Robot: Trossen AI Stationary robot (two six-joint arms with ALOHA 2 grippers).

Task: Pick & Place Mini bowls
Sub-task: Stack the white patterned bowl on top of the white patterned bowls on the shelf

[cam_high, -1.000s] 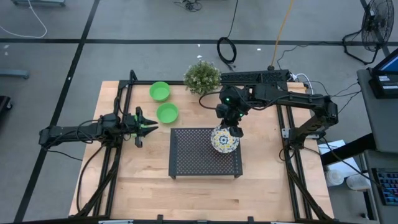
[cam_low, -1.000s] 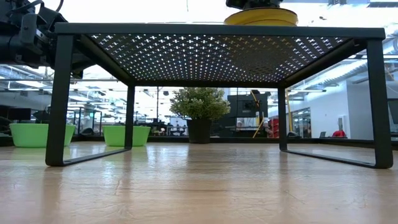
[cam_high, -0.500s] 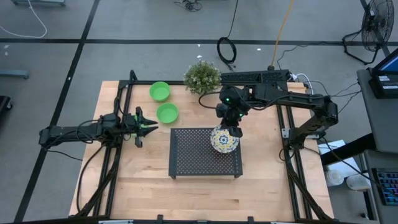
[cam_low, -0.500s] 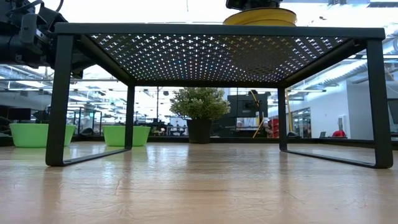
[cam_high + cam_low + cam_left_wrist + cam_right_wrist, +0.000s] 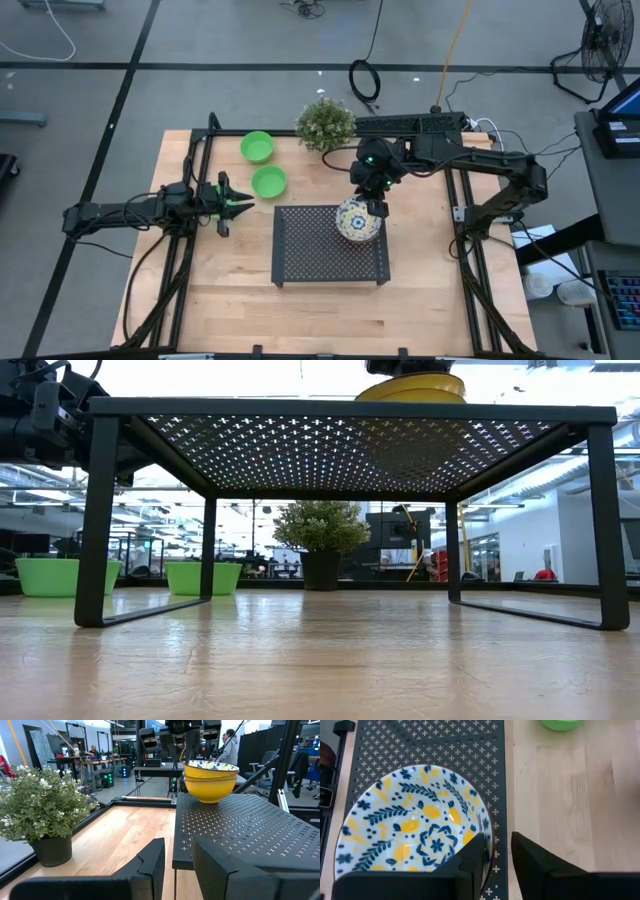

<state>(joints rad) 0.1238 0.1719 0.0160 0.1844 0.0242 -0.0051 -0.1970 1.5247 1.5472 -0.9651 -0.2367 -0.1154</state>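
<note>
A white mini bowl with a blue-and-yellow floral pattern (image 5: 357, 221) sits on top of a stack of yellow-sided bowls (image 5: 210, 787) on the black perforated rack (image 5: 310, 245). My right gripper (image 5: 372, 206) is at the far right rim of that top bowl and is opening there. Two green mini bowls (image 5: 257, 146) (image 5: 268, 181) rest on their bases on the table, left of the rack. My left gripper (image 5: 240, 201) waits open, just left of the nearer green bowl, and touches nothing. My right gripper (image 5: 498, 845) straddles the top floral bowl's rim (image 5: 489, 832) without gripping it. One finger (image 5: 472, 857) is inside the bowl and the other (image 5: 535, 862) is outside it. The fingers come from above, pointing down. The bowl (image 5: 410, 388) is level, and sits on the stack.
The potted plant (image 5: 325, 122) stands at the table's far edge, behind the rack. The rack is a raised shelf on legs (image 5: 95, 520), with open space under it. Bare wood (image 5: 330, 315) lies on the near side of the table. People show in the room beyond.
My right gripper has drawn slightly toward the far edge. The floral bowl still sits level on the stack.
</note>
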